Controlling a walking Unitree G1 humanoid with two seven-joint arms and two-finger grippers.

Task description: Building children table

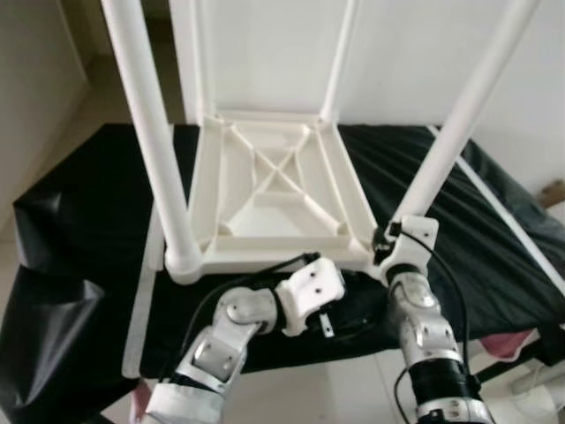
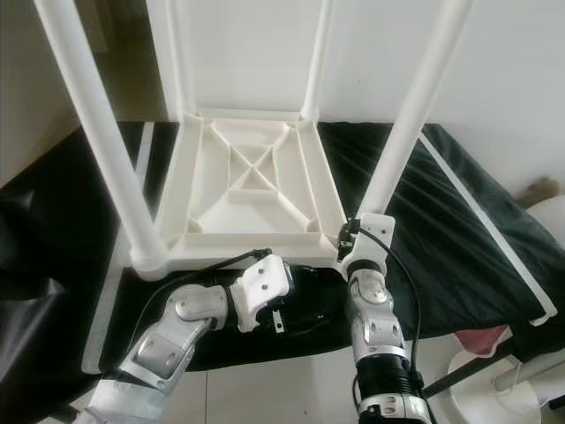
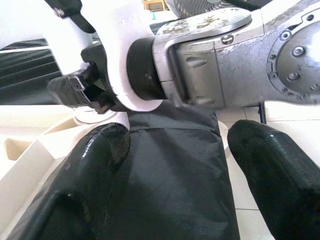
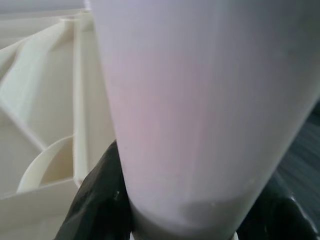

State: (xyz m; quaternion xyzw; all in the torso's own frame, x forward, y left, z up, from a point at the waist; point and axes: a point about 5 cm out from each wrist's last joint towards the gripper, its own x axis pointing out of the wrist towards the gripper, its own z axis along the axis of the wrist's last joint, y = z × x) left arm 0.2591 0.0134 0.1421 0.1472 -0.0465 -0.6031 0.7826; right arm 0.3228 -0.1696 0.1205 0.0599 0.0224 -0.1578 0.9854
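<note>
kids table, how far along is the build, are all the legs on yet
Mostly done: the white tabletop lies upside down on the black cloth with four legs standing in its corners, the near left leg among them. In hand: the right gripper is shut on the near right leg at its base. The left gripper hangs open beside it. Left: probably seating that leg and turning the table upright.

One upturned white plastic ribbed tabletop [image 1: 275, 190] is seen. Four white tubular plastic legs [image 1: 148, 132] are counted at the tabletop's corners. One black cloth [image 1: 79, 230] is spread beneath the tabletop.
</note>
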